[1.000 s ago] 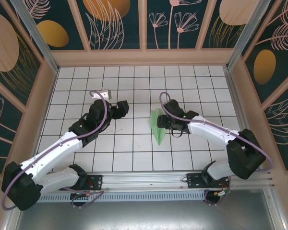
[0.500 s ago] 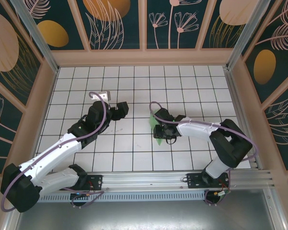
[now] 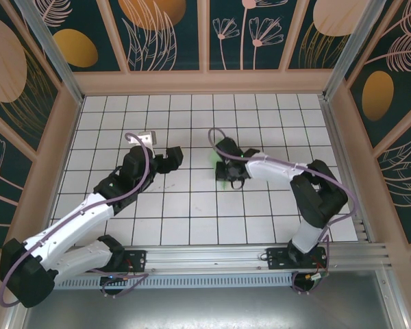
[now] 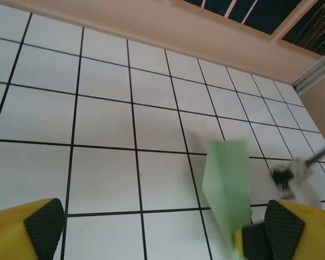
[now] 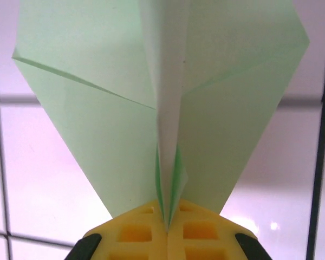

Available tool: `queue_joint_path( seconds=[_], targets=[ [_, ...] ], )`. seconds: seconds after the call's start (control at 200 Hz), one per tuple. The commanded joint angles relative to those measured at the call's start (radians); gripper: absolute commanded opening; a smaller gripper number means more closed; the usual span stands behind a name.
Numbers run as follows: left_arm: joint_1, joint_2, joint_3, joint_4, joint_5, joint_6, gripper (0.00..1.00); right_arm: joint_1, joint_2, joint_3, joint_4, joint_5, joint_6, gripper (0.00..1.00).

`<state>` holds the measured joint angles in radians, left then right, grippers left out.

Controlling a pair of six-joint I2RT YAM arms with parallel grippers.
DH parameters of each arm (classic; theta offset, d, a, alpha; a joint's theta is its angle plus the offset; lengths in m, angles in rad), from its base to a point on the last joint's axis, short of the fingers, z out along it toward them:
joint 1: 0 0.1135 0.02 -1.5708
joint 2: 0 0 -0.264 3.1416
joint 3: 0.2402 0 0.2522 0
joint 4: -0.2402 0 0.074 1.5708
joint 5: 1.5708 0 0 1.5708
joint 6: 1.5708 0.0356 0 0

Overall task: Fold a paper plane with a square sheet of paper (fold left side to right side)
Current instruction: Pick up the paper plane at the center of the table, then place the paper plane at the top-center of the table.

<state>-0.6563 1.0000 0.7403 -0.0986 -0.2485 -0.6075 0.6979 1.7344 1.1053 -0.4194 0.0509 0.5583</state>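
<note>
Rising from the near rail: two arms are reaching out over the tiled table (image 3: 192, 226), one from each side.
Left side: the left gripper (image 3: 171, 159) is hanging over bare tiles left of the middle. Its fingers are spread wide, and its black pads (image 4: 42, 227) are sitting far apart with nothing between them.
Right side: the right gripper (image 5: 167, 226) is pinching the paper plane (image 4: 227, 181), with its yellow fingers pressed together on the centre crease at the narrow end.
Paper: the plane is hanging near the table's middle, between the two grippers and at the right one's fingertips. Its wings are flaring out on both sides of the crease. I cannot tell whether it is touching the tiles.
Far side: a wooden ledge (image 3: 205, 82) is running under the painted wall panels.
Step in hand: the sheet is already looking like a dart, so I am judging the folding to be done and this to be the start of a throw.
Next move: it is calling for a fast swing toward the far side and a release in motion.
Count: two arms, two grippers, one green plane.
</note>
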Motion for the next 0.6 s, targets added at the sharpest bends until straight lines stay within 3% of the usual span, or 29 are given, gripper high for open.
queue_joint_path(
  seconds=[0.0, 0.355, 0.596],
  targets=[
    [0.006, -0.036, 0.004, -0.038, -0.029, 0.043, 0.99, -0.055, 0.085, 0.140, -0.080, 0.039, -0.101, 0.00],
    [0.005, -0.058, -0.015, -0.059, -0.018, 0.081, 0.98, -0.145, 0.485, 0.626, -0.251, 0.078, -0.216, 0.00],
    [0.005, -0.046, -0.011, -0.064, -0.032, 0.099, 0.98, -0.146, 0.563, 0.688, -0.285, 0.044, -0.203, 0.02]
  ],
)
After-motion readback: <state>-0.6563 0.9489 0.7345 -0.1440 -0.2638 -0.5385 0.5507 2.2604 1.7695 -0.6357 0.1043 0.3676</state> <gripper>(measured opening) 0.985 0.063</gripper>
